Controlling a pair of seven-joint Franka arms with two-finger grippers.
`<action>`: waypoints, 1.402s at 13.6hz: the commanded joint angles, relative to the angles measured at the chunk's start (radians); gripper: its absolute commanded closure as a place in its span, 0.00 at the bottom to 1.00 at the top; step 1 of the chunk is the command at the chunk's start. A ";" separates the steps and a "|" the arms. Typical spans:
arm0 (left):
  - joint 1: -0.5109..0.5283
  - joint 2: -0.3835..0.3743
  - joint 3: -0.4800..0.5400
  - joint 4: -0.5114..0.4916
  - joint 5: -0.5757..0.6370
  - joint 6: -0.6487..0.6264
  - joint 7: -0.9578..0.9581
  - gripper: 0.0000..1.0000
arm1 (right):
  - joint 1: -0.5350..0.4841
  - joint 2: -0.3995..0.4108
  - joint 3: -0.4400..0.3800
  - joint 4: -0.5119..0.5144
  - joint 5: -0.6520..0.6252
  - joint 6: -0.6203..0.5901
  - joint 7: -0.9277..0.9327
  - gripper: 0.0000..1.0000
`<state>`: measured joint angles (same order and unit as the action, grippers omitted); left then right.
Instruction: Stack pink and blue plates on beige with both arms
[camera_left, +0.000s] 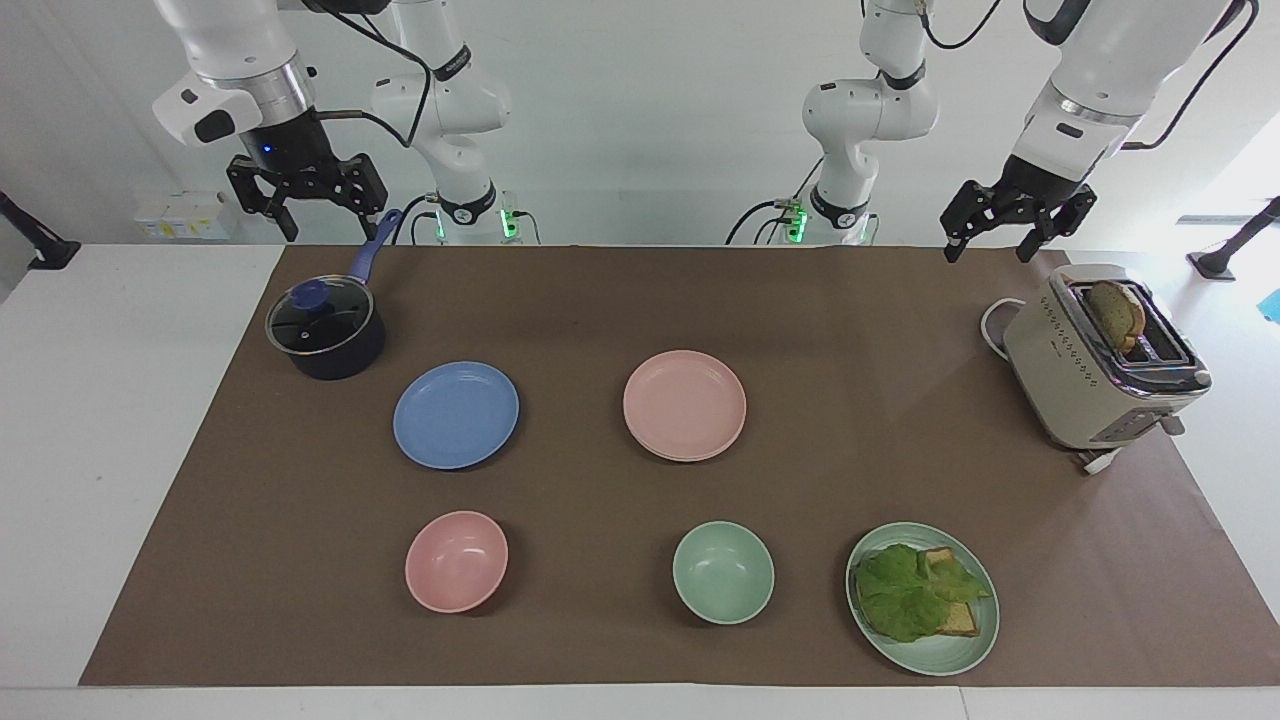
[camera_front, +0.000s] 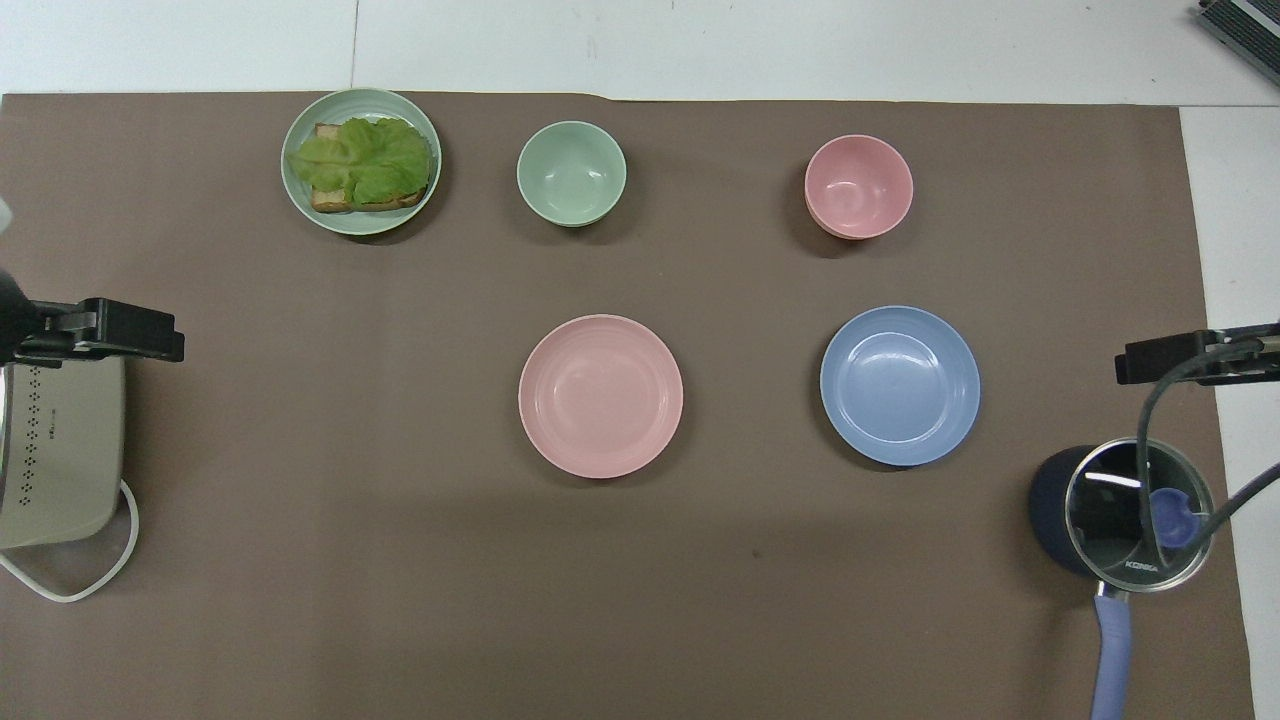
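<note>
The pink plate lies flat at the middle of the brown mat. Beside it, toward the right arm's end, lies the blue plate. No beige plate is in view. My left gripper hangs open and empty in the air over the mat's edge by the toaster. My right gripper hangs open and empty high above the mat. Both arms wait.
A lidded dark pot stands nearer to the robots than the blue plate. A beige toaster with bread stands at the left arm's end. A pink bowl, a green bowl and a green plate with lettuce toast line the edge farthest from the robots.
</note>
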<state>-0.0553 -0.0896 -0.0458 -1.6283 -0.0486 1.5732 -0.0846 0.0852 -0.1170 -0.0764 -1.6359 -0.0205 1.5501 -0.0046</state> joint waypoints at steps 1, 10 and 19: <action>0.015 -0.004 -0.011 -0.002 0.018 -0.004 0.014 0.00 | -0.007 -0.006 0.003 -0.012 0.001 0.015 -0.026 0.00; 0.045 -0.010 0.003 -0.008 0.019 -0.030 0.083 0.00 | -0.007 -0.006 0.003 -0.010 0.001 0.015 -0.026 0.00; 0.042 -0.010 0.015 -0.007 0.018 -0.025 0.094 0.00 | 0.010 0.046 0.017 -0.238 0.004 0.293 -0.106 0.00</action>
<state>-0.0187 -0.0896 -0.0257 -1.6288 -0.0477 1.5572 -0.0032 0.1011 -0.0883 -0.0618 -1.8183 -0.0198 1.7844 -0.0454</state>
